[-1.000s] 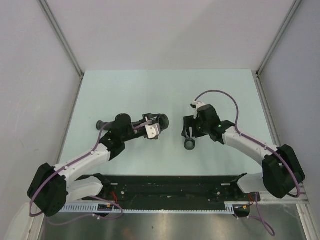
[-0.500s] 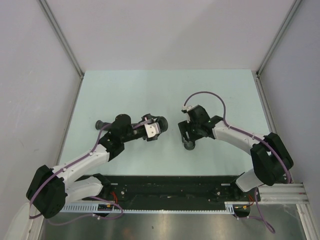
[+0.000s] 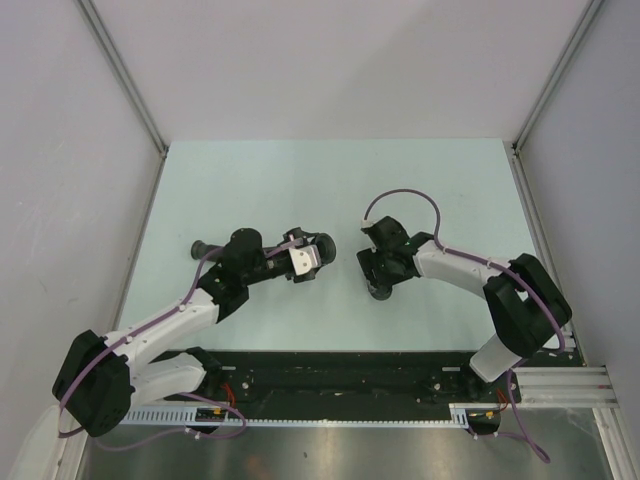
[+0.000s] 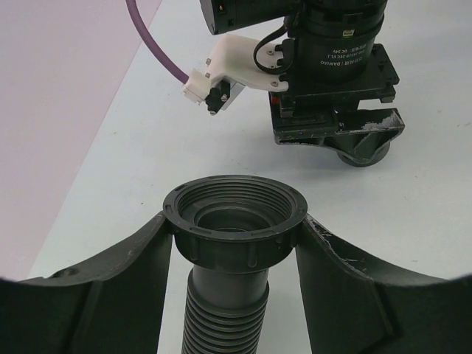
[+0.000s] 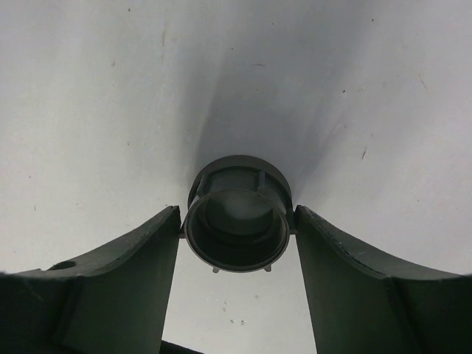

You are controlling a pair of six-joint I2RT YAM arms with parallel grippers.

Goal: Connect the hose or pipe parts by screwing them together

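My left gripper [image 4: 234, 221] is shut on the wide threaded collar [image 4: 234, 247] of a black ribbed hose [image 4: 227, 317], with the open threaded mouth facing the right arm. In the top view the collar [image 3: 323, 242] sits at the left gripper's [image 3: 316, 248] tip, well above the table. A small black ring nut [image 5: 236, 171] rests on the table. My right gripper [image 5: 237, 214] is around it, one finger on each side. From above, the right gripper [image 3: 378, 287] covers most of the ring nut [image 3: 379, 293]. The left wrist view shows the ring nut [image 4: 363, 156] under the right gripper's [image 4: 346, 136] fingers.
The pale green table [image 3: 330, 180] is walled by grey panels at the left, back and right. A black rail [image 3: 340, 375] runs along the near edge between the arm bases. A purple cable [image 3: 405, 195] loops above the right wrist.
The right gripper has moved left and down over the ring nut, and its fingers have narrowed around it. The left arm and the hose have not moved.
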